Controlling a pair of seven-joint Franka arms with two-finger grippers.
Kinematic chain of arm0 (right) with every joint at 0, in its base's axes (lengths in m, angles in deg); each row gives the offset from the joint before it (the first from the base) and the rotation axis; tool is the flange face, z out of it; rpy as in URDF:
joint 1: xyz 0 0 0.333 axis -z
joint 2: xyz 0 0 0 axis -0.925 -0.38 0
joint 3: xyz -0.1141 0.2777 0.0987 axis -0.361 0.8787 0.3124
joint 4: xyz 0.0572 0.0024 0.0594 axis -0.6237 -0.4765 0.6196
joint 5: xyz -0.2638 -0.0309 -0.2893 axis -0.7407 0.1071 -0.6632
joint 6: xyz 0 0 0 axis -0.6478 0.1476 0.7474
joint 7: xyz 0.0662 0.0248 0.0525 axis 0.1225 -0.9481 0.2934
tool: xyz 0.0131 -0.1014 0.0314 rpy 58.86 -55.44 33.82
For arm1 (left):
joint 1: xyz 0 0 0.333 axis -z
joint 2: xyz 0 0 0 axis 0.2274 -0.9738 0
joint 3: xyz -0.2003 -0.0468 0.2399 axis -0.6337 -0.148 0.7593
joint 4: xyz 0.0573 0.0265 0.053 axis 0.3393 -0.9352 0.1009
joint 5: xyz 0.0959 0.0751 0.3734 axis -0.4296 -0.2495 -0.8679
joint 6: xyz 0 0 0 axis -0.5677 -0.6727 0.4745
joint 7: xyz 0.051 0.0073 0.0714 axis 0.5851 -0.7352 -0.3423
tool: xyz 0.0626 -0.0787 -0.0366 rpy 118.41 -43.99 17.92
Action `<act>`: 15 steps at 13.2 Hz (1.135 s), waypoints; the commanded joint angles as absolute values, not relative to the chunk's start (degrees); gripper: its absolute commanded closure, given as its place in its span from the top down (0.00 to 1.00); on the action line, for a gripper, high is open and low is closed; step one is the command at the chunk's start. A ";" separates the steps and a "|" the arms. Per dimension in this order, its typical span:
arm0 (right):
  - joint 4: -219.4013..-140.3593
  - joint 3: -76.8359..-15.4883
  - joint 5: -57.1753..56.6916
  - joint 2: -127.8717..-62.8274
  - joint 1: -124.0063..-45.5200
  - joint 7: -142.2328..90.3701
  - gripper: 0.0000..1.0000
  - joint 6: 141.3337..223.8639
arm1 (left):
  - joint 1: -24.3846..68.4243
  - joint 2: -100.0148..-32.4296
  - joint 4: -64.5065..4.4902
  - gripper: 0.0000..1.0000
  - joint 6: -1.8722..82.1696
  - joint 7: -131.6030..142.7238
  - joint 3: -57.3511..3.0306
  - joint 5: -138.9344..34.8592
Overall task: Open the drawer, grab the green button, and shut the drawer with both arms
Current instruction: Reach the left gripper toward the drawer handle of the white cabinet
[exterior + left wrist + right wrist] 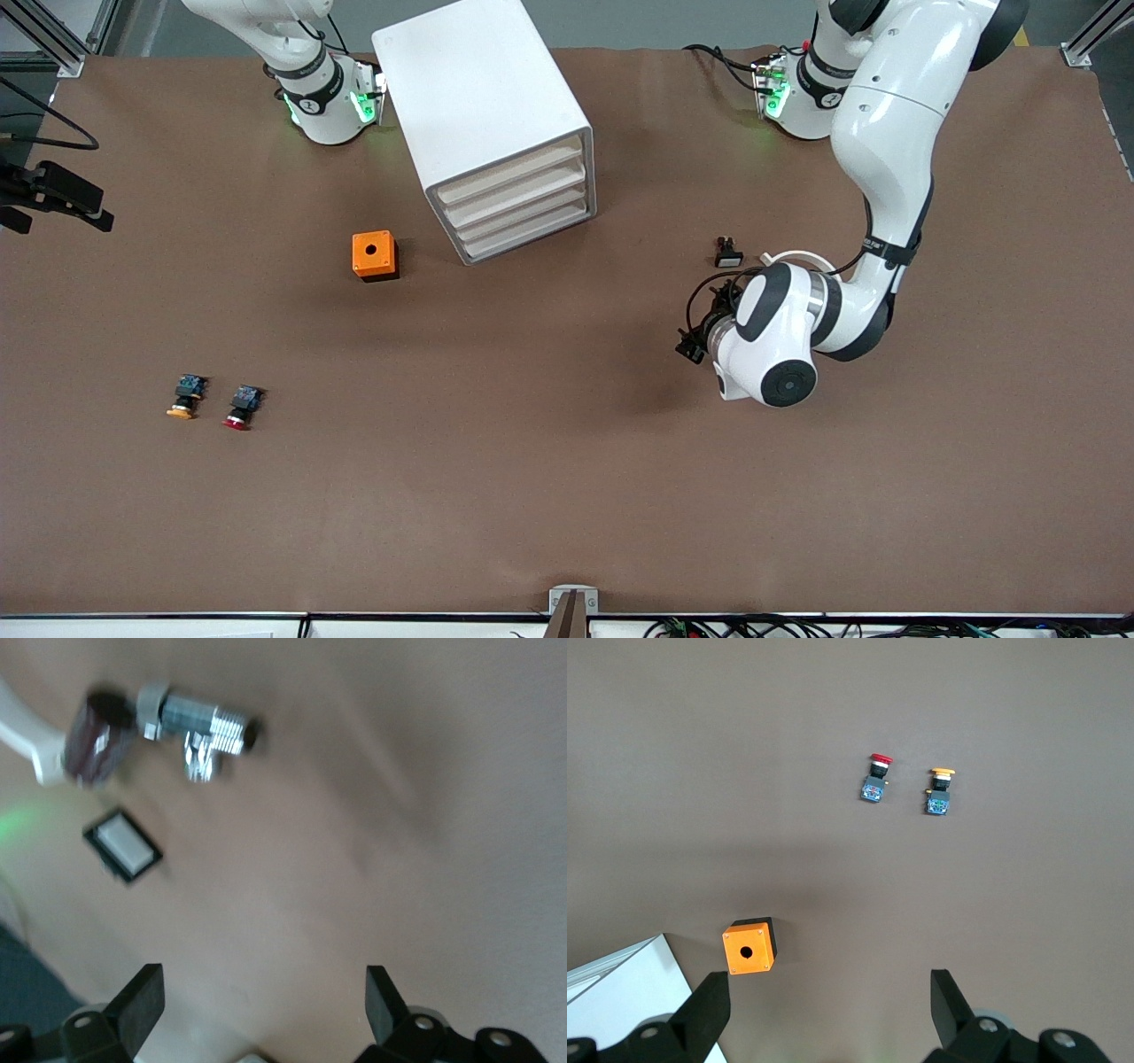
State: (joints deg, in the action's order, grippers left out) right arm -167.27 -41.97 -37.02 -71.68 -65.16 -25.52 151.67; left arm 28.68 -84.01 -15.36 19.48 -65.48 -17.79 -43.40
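Note:
The white drawer cabinet stands at the back middle of the table with all its drawers closed; its corner shows in the right wrist view. No green-capped button shows in any view. My left gripper is open and empty over bare table, close to a small black switch with a white face. My right gripper is open and empty, high above the table near the cabinet and the orange box; it shows at the left edge of the front view.
The orange box with a round hole sits beside the cabinet. A red-capped button and an orange-capped button lie toward the right arm's end. A metal valve with a dark handle lies by the switch.

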 commanded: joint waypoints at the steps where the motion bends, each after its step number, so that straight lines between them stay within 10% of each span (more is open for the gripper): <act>1: -166.55 -41.68 -36.82 -71.89 -64.33 -25.56 1.00 151.18 | 29.05 -85.68 -14.58 1.00 16.25 -74.17 -17.62 -35.14; 9: -166.38 -41.50 -36.47 -71.89 -64.59 -24.95 1.00 151.26 | 39.76 -88.59 -14.06 0.98 15.62 -105.82 -17.62 -19.04; 11: -166.38 -41.33 -35.77 -71.89 -64.94 -24.85 1.00 151.44 | 40.39 -88.68 -14.05 0.74 15.62 -108.57 -17.62 -15.70; 15: -166.38 -41.24 -35.77 -72.67 -68.19 -22.50 1.00 151.70 | 43.37 -91.48 -13.97 0.68 15.53 -113.04 -17.62 -9.89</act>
State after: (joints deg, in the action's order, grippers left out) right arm -167.27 -41.35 -36.36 -71.83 -66.88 -25.06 151.74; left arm 41.32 -89.05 -15.26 16.30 -110.44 -17.97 -12.25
